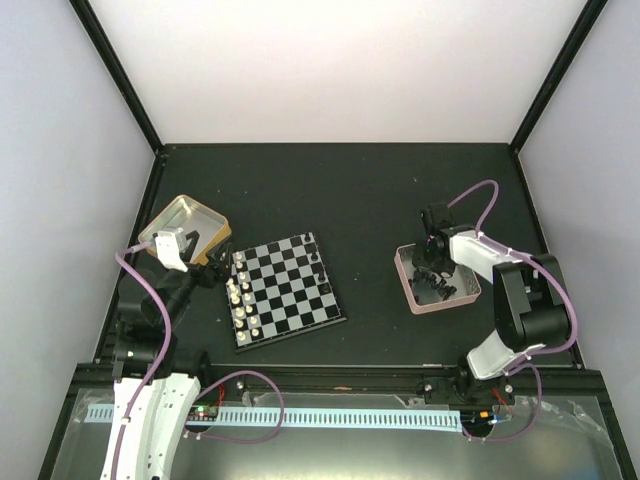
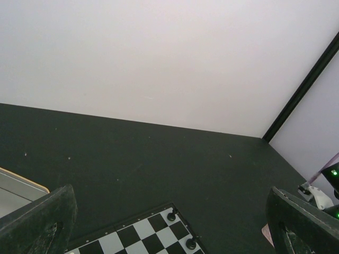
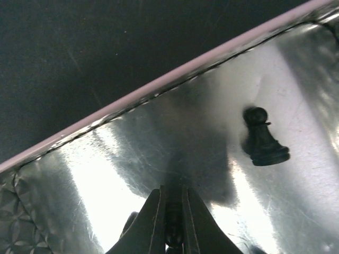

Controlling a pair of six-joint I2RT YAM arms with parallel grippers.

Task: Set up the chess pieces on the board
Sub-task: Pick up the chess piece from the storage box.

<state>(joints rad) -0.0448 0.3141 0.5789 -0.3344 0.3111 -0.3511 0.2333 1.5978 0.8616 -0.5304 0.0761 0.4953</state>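
While left gripper [image 2: 168, 211] hangs wide apart by gold tin [image 1: 178, 213], I read board [image 1: 290, 290] part-set, white pieces [image 1: 240, 296] along left edge. Right gripper [image 3: 172, 191] pinched on black piece [image 3: 172, 228] inside pink-rimmed tin [image 3: 159, 87]. Piece light, glossy, slippery: hold at waist.

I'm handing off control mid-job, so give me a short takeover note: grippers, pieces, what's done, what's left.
Left gripper: open, empty, above the table by the board.
Right gripper: down in the pink tin, closed on what looks like a black piece.
Done: white pieces stand along the board's left side in the top view, and a few black ones on its right.
Left: more black pieces in the pink tin, including a loose pawn. The gold tin's contents are unclear.
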